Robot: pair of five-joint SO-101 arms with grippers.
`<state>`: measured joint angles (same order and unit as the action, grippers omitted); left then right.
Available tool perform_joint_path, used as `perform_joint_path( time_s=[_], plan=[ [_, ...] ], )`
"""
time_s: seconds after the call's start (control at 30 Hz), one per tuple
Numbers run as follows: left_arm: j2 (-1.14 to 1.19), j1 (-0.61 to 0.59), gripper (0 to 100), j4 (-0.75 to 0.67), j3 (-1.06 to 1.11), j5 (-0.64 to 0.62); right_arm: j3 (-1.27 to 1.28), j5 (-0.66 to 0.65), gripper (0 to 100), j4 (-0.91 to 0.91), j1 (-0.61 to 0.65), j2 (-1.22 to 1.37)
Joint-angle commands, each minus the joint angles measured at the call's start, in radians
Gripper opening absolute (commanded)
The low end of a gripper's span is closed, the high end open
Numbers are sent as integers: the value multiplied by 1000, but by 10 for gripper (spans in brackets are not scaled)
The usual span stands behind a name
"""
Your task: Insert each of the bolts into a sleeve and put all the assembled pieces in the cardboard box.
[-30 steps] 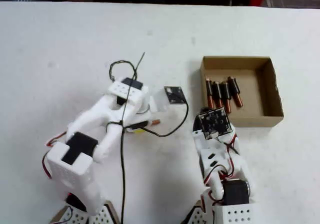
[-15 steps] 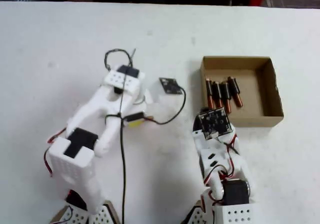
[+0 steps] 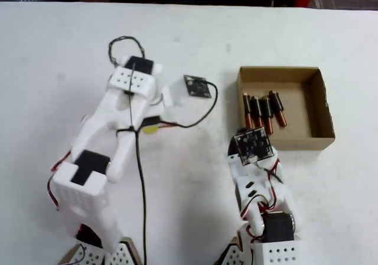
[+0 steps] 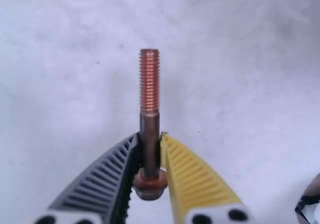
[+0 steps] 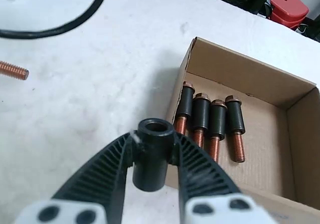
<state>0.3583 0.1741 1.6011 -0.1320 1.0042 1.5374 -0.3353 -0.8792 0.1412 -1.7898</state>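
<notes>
White tabletop (image 3: 53, 35) seen from above. On its right half, an open cardboard box (image 3: 282, 72) holding four assembled pieces (image 3: 263, 110) side by side. Just beside the box's near left corner, right gripper (image 5: 153, 140) clamped on a black sleeve (image 5: 151, 159), open bore showing. Toward mid-table, left gripper (image 4: 150, 140) pinching a copper bolt (image 4: 149, 82) just above its head, threads pointing outward. Likely step: mating a fifth pair. Next, probably: lining thread tip up with bore, then sliding in.

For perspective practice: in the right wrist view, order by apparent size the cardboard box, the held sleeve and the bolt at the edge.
1. cardboard box
2. sleeve, which looks big because it is so close
3. bolt, with only its threaded end in frame
</notes>
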Motion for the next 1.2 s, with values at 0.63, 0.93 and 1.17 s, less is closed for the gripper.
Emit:
perform_joint_path(
  time_s=[0.63,0.93,1.17],
  plan=[
    [154,-116,57,-153,-40,583,-11,3,17,12,-5,-13],
    [245,-166,85,-149,-109,583,-11,3,17,12,-5,-13],
    [257,-177,182,-140,-123,583,-11,3,17,12,-5,-13]
  ],
)
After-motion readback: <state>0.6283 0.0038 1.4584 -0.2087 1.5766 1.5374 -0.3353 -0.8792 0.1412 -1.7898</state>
